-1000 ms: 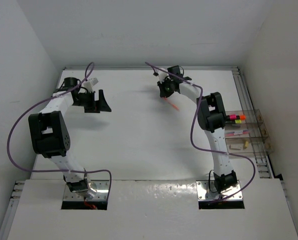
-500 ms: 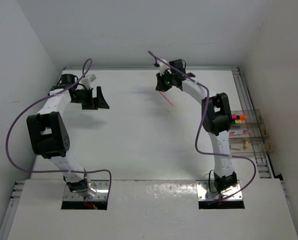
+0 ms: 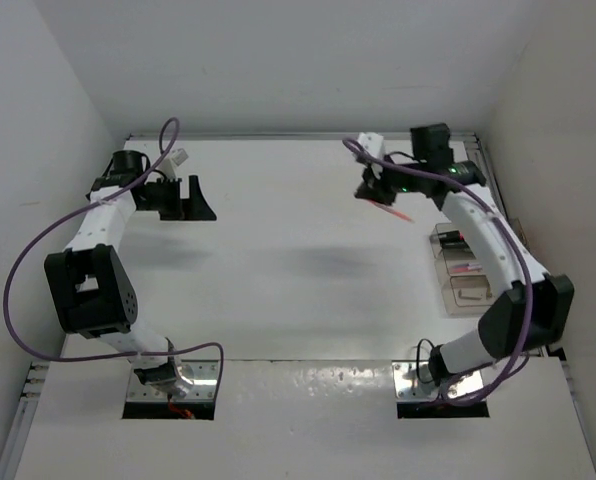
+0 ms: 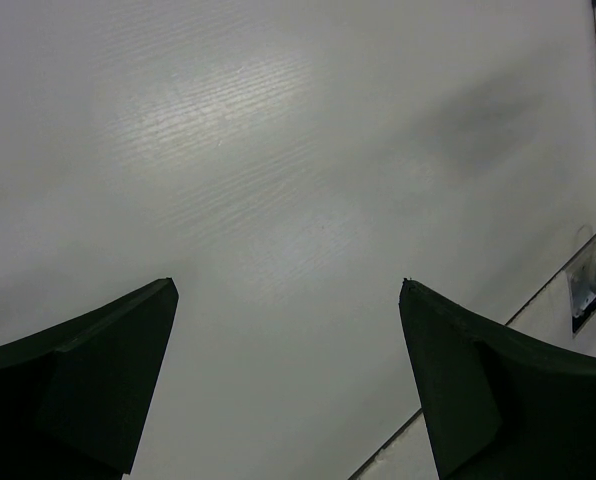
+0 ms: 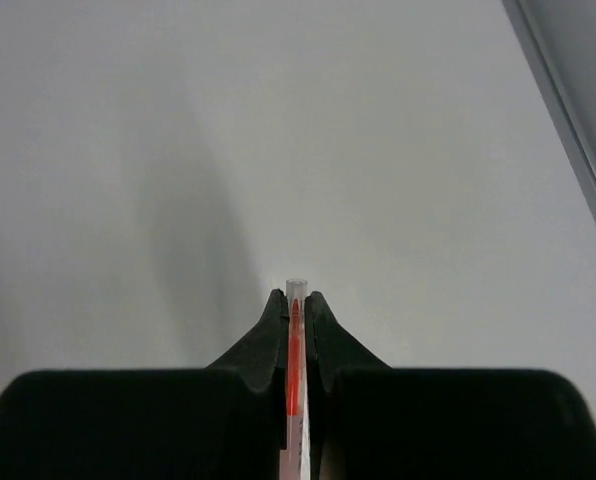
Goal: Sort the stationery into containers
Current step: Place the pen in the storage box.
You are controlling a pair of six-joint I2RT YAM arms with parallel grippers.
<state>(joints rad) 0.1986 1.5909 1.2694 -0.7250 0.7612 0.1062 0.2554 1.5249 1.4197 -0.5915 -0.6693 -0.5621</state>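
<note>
Now: left pincer [image 3: 188, 205] has its fingers spread wide over bare surface [image 4: 278, 150]. Right pincer [image 5: 295, 300] is clamped on a thin red pen [image 3: 396, 211], whose long axis runs roughly left to right. The pen's free end points right, away from the pincer and toward the clear containers [image 3: 441, 262]. These sit right of that pincer, partly under its arm. They hold one dark piece [image 3: 448, 237] and one pink piece [image 3: 468, 270]; other contents unclear.

Right end effector [image 3: 376, 196] clamps red pen [image 3: 398, 213] near containers [image 3: 465, 292].
</note>
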